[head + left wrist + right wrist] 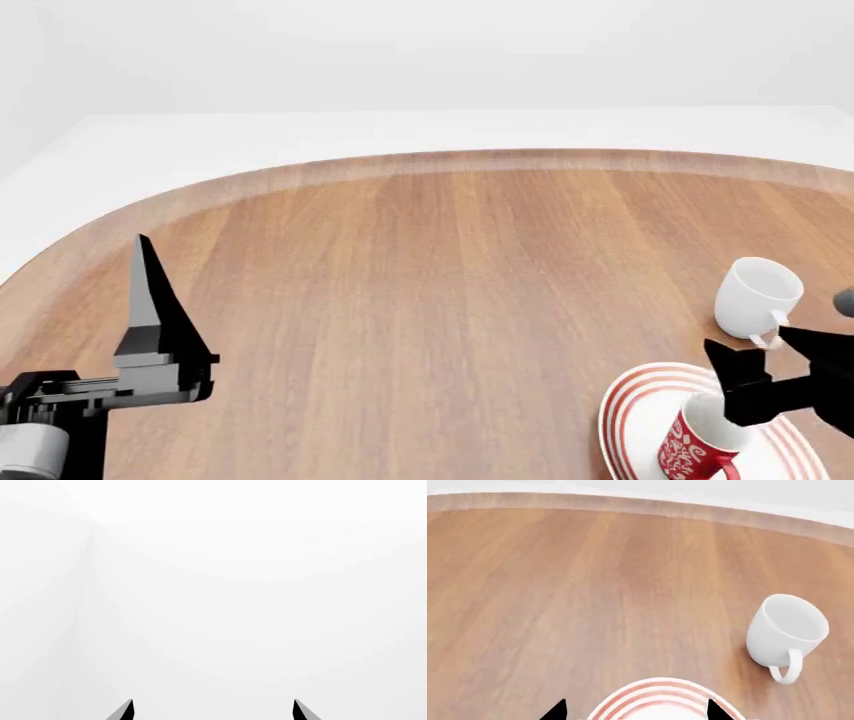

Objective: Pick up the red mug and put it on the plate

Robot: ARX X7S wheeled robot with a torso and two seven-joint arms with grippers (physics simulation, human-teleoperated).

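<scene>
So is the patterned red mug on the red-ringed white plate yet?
Yes: the red mug stands upright on the plate, under the right gripper.

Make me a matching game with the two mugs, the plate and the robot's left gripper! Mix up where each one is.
Things:
1. red mug
2. white mug
3. plate
4. left gripper

Places:
A. on the bare wood, just beyond the plate
B. far over at the table's left side, nothing between its fingers
C. flat on the table, under a mug
D. standing on the plate, below the right gripper

Pairs: 1-D, 2-A, 3-C, 4-B
</scene>
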